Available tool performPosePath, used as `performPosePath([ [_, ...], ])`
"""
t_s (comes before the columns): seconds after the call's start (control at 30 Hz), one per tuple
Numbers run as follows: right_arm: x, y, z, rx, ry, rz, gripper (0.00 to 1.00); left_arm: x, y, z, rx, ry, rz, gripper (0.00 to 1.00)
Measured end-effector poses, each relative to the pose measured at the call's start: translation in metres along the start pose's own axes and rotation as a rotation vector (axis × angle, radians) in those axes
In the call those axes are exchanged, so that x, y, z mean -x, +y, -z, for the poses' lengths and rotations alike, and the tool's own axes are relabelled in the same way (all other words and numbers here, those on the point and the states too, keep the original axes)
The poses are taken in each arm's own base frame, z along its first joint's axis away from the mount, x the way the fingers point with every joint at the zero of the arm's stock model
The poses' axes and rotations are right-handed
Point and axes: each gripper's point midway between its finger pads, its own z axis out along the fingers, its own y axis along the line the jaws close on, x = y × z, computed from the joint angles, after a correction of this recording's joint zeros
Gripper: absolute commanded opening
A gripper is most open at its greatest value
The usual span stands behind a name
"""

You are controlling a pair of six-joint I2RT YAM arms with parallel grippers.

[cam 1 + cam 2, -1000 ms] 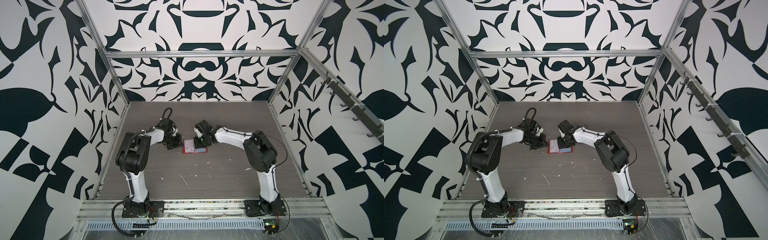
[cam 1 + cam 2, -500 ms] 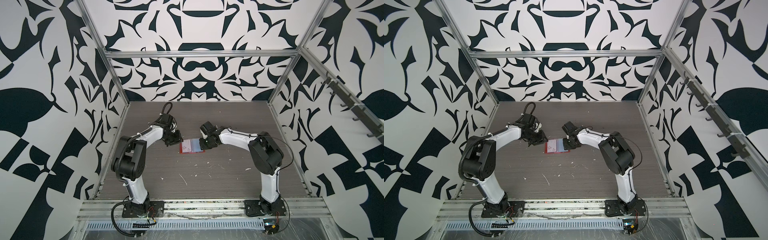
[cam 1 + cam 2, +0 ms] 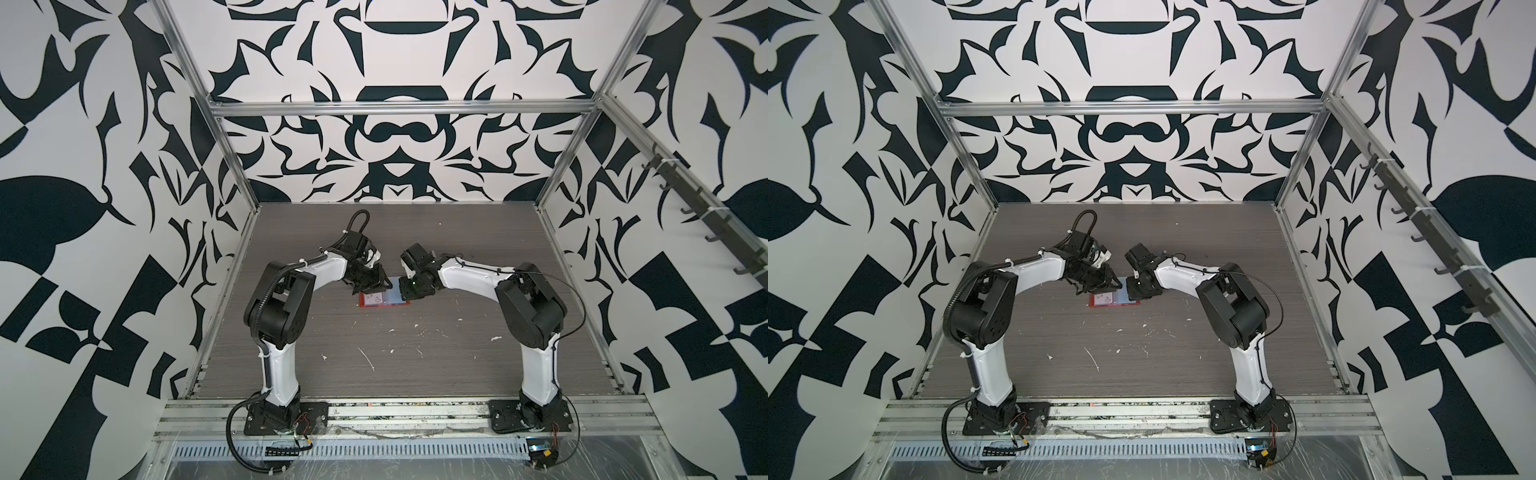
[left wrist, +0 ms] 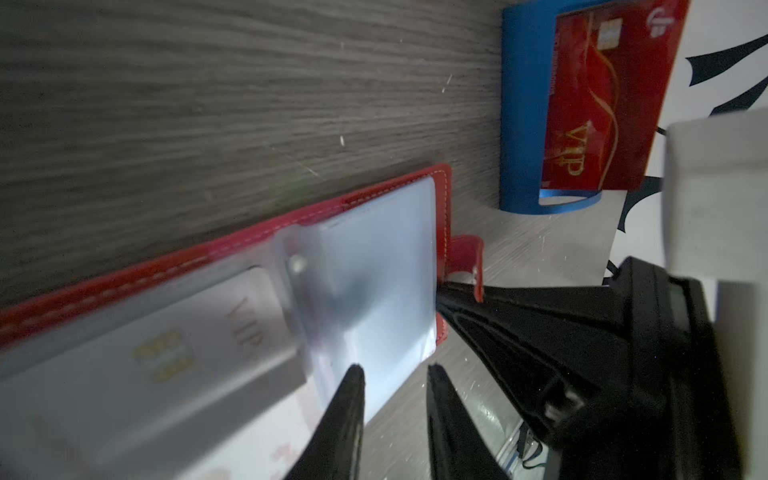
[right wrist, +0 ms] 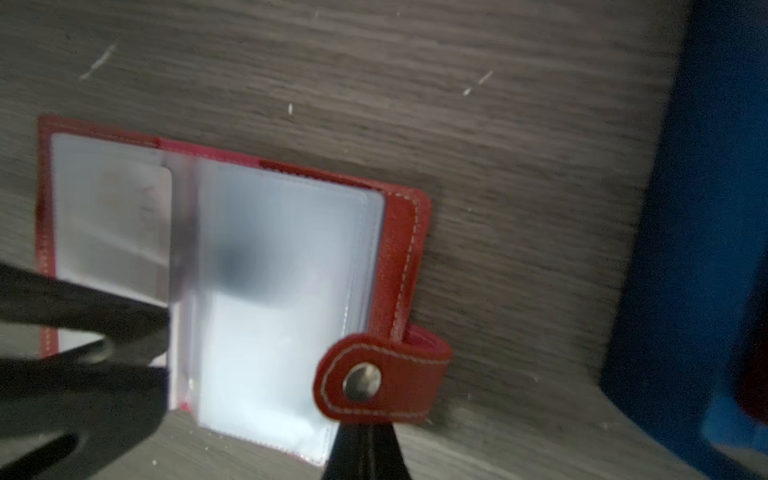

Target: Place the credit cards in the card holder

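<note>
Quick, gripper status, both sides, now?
Left gripper: open, jaws apart over a clear pocket of the card holder, nothing held.
Right gripper: shut, tips at the snap strap; whether it pinches it cannot be told.

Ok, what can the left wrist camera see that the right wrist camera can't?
Only the left wrist view: the red card standing in the blue rack, its chip and gold VIP lettering clear. Only the right wrist view: the shiny snap on the tab. Both: the open red holder on the wood table, its clear pockets, the white card in one pocket, and the rack, just a blurry blue edge in the right wrist view.
</note>
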Motion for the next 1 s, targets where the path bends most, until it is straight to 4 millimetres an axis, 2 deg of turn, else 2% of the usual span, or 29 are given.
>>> performPosePath([
  [0.77,0.0,0.0,0.0,0.008,0.002,-0.006,0.0,0.004,0.009,-0.01,0.024,0.0,0.028,0.31],
  [0.87,0.0,0.0,0.0,0.009,0.003,-0.006,0.0,0.003,0.007,-0.012,0.017,0.007,0.025,0.29],
  [1.0,0.0,0.0,0.0,0.011,0.003,-0.006,0.0,0.006,0.005,-0.015,0.006,0.01,0.028,0.21],
])
